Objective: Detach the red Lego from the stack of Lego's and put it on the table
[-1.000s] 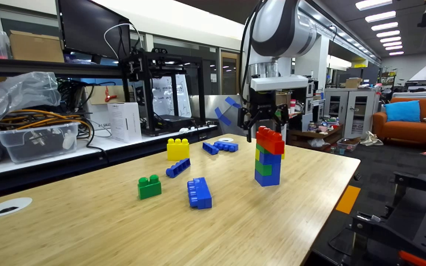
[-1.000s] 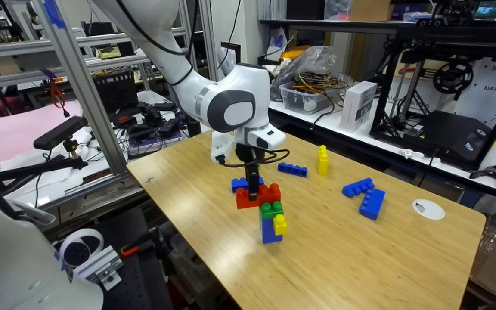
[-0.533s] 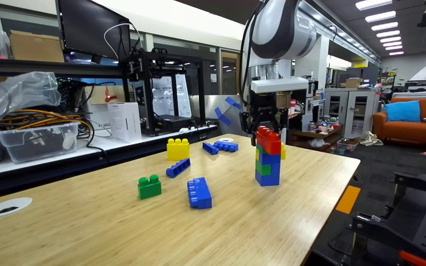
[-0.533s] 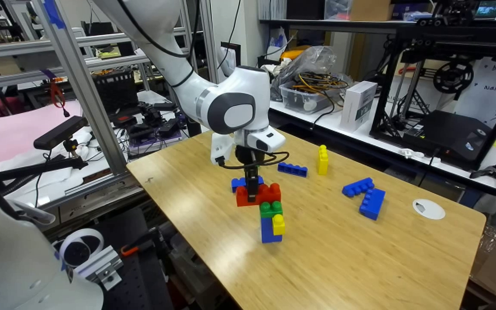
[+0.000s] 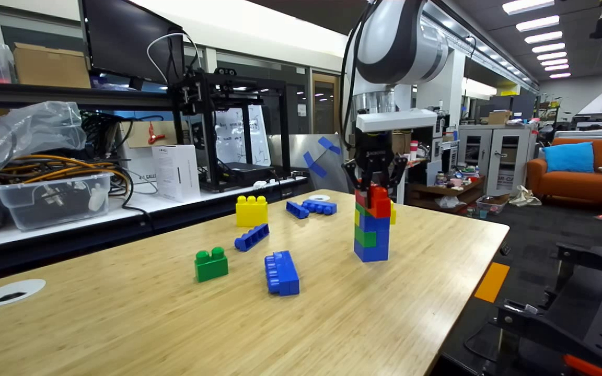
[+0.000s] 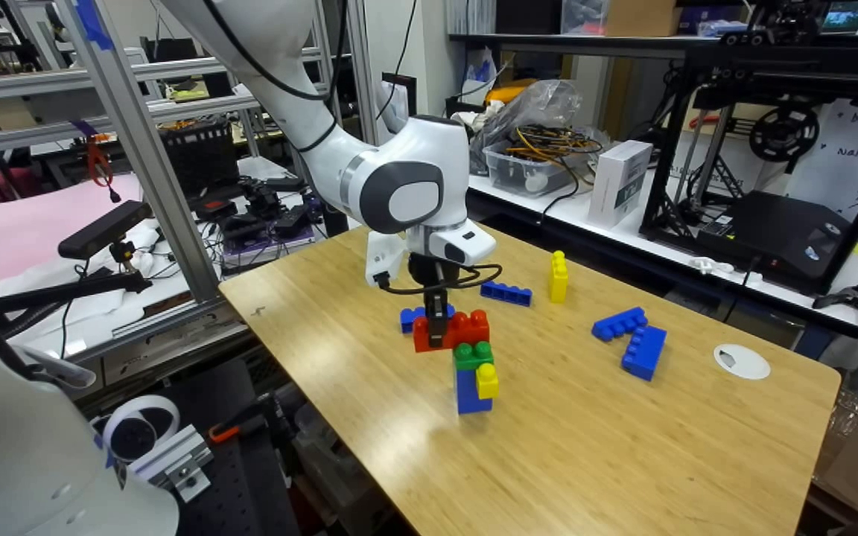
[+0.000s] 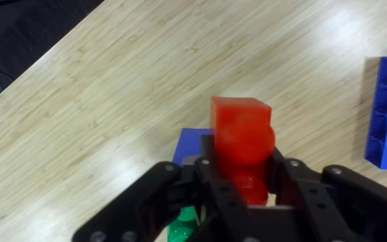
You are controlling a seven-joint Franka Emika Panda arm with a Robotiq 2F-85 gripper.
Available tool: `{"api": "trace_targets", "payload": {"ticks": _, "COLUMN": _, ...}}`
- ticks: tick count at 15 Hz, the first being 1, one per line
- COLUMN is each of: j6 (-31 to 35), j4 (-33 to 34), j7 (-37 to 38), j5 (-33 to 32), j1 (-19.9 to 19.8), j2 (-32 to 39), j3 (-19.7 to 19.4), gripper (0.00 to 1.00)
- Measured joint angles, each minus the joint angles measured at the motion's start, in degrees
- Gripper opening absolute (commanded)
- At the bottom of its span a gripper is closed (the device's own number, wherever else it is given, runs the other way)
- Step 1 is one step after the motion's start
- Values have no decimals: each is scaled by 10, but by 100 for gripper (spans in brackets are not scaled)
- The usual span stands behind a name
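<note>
The red Lego (image 5: 381, 202) sits on top of the stack of Lego's (image 5: 375, 235) and juts out past one side of it, as an exterior view of the red Lego (image 6: 470, 330) shows. My gripper (image 7: 242, 151) points down with a finger on either side of the red brick, shut on its overhanging part. Below, the stack's green studs (image 7: 182, 224) and a blue part (image 7: 190, 143) are partly covered by the fingers. A yellow brick (image 6: 487, 381) is attached to the stack's side. The tower is upright over the table (image 5: 149, 324); whether its base touches I cannot tell.
Loose on the tabletop lie a green brick (image 5: 211, 265), a yellow brick (image 5: 252, 211) and several blue bricks, including a near blue brick (image 5: 282, 274). A shelf with a printer (image 6: 771, 223) runs along the far side. The table edge (image 5: 468, 297) is near the stack.
The gripper came down slightly and its fingers went from apart to shut on the red Lego. The red brick and the whole stack have shifted a little sideways with it.
</note>
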Motion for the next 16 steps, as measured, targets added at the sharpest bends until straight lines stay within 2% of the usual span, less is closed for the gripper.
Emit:
{"api": "trace_targets", "payload": {"ticks": 5, "j6": -3, "j4": 0, "j7": -11, "j5": 10, "j1": 0, "j2": -14, "j3": 0, "gripper": 11}}
{"api": "trace_targets", "payload": {"ticks": 12, "j6": -53, "j4": 0, "j7": -40, "j5": 18, "j1": 1, "j2": -89, "j3": 5, "gripper": 11}}
{"api": "trace_targets", "payload": {"ticks": 14, "j6": -65, "j4": 5, "j7": -77, "j5": 50, "j1": 1, "j2": -89, "j3": 9, "gripper": 11}}
{"api": "trace_targets", "payload": {"ticks": 16, "j6": -84, "j4": 17, "j7": -156, "j5": 112, "j1": -1, "j2": -86, "j3": 13, "gripper": 11}}
